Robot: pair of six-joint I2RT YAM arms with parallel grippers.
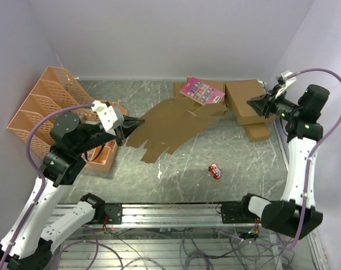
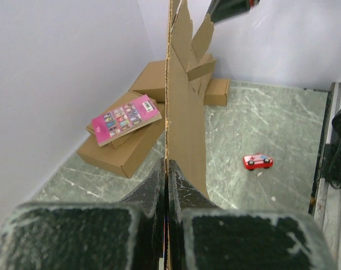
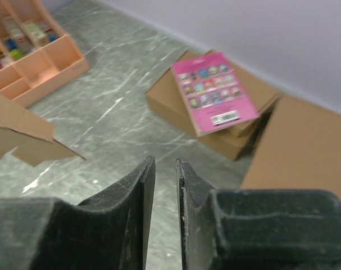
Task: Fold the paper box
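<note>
Closest in, the left tool [image 2: 167, 166] is filling the bottom of its wrist view, jaws pressed together on the near edge of the paper box [image 1: 170, 126], so the thin brown sheet is hanging from one margin only. It is lying unfolded, flaps splayed, and stretching away towards the pink booklet [image 1: 202, 90], with its far flaps ending just on the near side of that booklet; I cannot tell whether they are resting on anything there. To the right of the booklet, the right tool [image 3: 164, 169] is hovering over the larger brown boxes [image 1: 246, 101], jaws standing a sliver apart and gripping nothing. The danger is looking plain. With one narrow pinch on flimsy card, the sheet could be swinging or sagging about that grip, or creasing where no crease belongs. If the right tool is coming in for a far flap, that thin edge is an easy thing to miss, and a wide reach could be shoving the booklet off its box. Loose flaps could also be snagging on the boxes beside the booklet. A red toy car [image 1: 214, 170] is sitting well nearer the arms than the booklet, just where a lowered sheet might be landing. As for the setting, the counter [image 1: 176, 185] is showing grey-green marbling with pale scuffs, a peach organiser [image 1: 52, 107] is standing far left of the booklet, a small brown box [image 1: 257, 132] is lying to its right, and plain pale walls [image 1: 159, 34] are closing in behind.
</note>
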